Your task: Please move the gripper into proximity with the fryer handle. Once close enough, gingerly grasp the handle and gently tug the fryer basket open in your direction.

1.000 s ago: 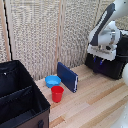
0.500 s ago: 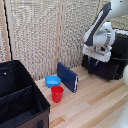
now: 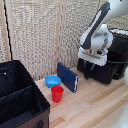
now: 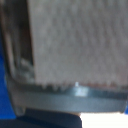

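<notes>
In the exterior view my white gripper [image 3: 91, 66] hangs from the bulky white arm, right in front of the boxy black fryer at the exterior view's right. The fryer basket [image 3: 104, 75] is the low black front section, and my hand covers its upper left part. The fryer handle is hidden behind my hand or lost in the black. My blue-tipped fingers are small and blurred, but they are partly open. The wrist view is blurred and shows only a beige woven surface, a grey band and a blue edge.
A flat dark-blue slab [image 3: 67, 76] stands upright on the wooden table [image 3: 95, 107], just to the exterior view's left of the fryer. A blue bowl [image 3: 52, 81] and a red cup [image 3: 57, 93] sit beside it. A large black fabric bin [image 3: 20, 100] fills the left. A beige woven screen [image 3: 45, 35] stands behind.
My hand has moved toward the exterior view's left and a little lower, across the front of the fryer. The black fryer basket has moved left with my hand. Nothing else has moved.
</notes>
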Robot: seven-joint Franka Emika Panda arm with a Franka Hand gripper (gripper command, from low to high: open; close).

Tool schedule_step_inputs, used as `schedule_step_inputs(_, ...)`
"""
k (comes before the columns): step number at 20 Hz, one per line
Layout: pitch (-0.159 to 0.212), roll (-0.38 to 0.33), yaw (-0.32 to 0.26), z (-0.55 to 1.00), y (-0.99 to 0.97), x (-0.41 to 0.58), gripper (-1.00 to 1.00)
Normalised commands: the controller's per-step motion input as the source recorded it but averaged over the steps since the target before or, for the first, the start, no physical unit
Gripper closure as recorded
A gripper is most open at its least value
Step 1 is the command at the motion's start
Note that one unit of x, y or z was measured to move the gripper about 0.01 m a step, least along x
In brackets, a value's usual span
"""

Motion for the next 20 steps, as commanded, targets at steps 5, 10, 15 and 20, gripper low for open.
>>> schedule_step_inputs(5, -0.070, -0.008, -0.113, -0.14, -0.01, 0.104, -1.00)
schedule_step_inputs(10, -0.036, -0.002, -0.101, 0.26, -0.17, -0.032, -1.00)
schedule_step_inputs(15, 0.058, -0.002, -0.054, 0.74, 0.04, 0.005, -1.00)
schedule_step_inputs(20, 0.019, -0.041, -0.011, 0.73, 0.10, 0.097, -1.00)
